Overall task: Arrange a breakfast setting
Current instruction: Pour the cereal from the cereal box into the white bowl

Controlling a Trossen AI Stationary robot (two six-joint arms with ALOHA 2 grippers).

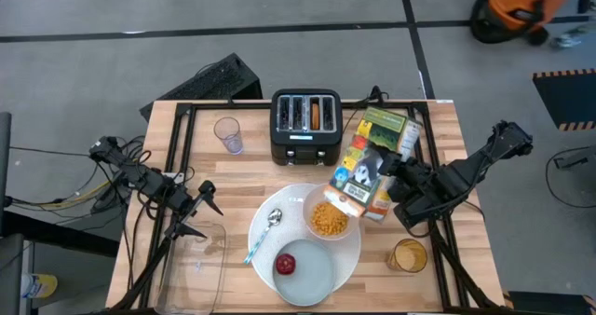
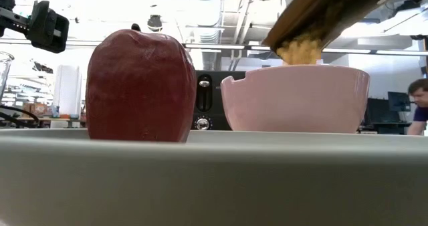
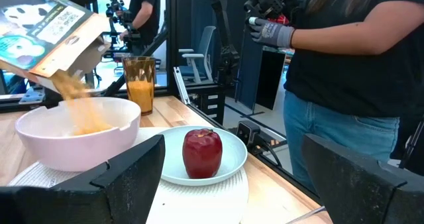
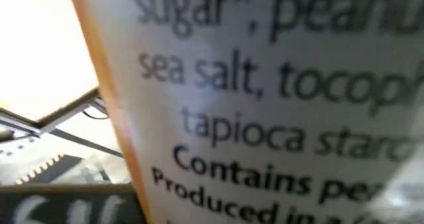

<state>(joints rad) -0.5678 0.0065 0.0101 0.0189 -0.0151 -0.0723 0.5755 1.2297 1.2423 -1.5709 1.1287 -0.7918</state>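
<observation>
While my right gripper (image 1: 396, 186) pinches the cereal box (image 1: 365, 177) and tips it toward nine o'clock, yellow cereal (image 1: 328, 220) pours from its open end into the pale pink bowl (image 1: 314, 208). That bowl sits at two o'clock on the large round white plate (image 1: 264, 220) — the blue-handled metal spoon (image 1: 262, 233) lies at nine o'clock on it, and the small pale-blue plate (image 1: 315, 276) with the small red apple (image 1: 286, 264) at six. My left gripper (image 1: 197, 214) waits at the plate's nine o'clock, fingers spread, holding nothing. At twelve o'clock stands the toaster (image 1: 306, 125) — a toasted bagel (image 1: 316, 115) in one slot.
</observation>
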